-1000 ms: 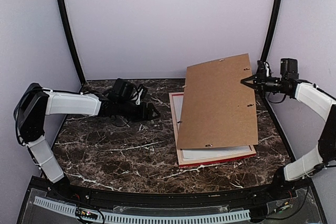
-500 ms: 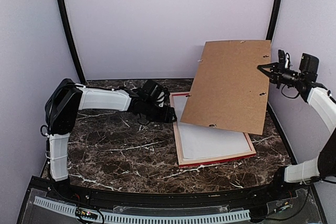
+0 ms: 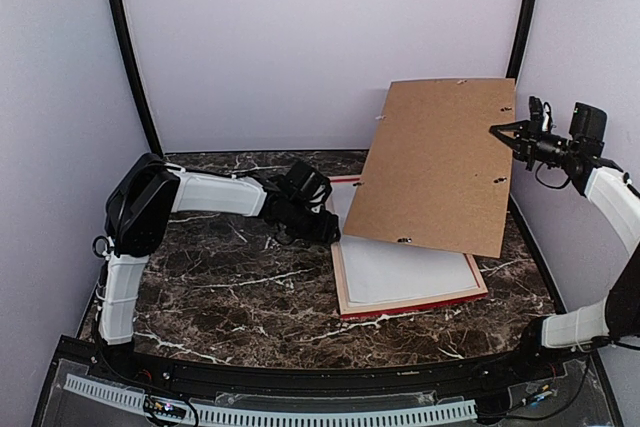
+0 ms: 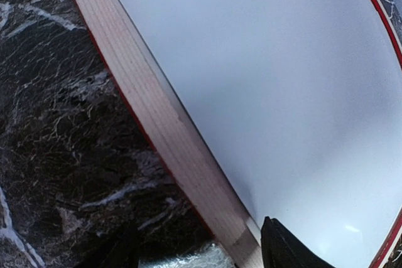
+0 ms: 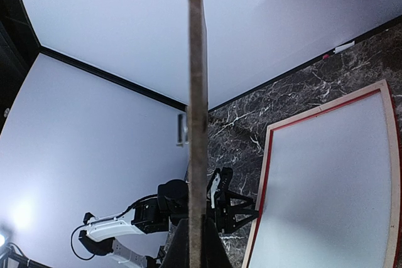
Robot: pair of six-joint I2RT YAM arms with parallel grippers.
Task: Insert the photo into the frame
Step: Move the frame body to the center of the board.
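The frame [image 3: 341, 285] lies back-up on the table, with pale wood rails and red edges, and a white sheet [image 3: 405, 274] fills it. The photo's dark print is hidden. My right gripper [image 3: 497, 130] is shut on the right edge of the brown backing board [image 3: 435, 162] and holds it tilted in the air over the frame's far half. In the right wrist view the board [image 5: 196, 92] shows edge-on between the shut fingers. My left gripper [image 4: 201, 243] is open and straddles the frame's left rail [image 4: 157, 111], one finger over the marble and one over the white sheet [image 4: 264, 80].
The dark marble tabletop [image 3: 220, 287] stretches left of the frame. White walls with black corner posts [image 3: 128, 57] close in the back and sides. The right arm's base [image 3: 560, 332] stands at the near right.
The right gripper has raised the backing board off the frame and has since held it still. The left arm has reached right to the frame's left rail, its jaws narrowing slightly.
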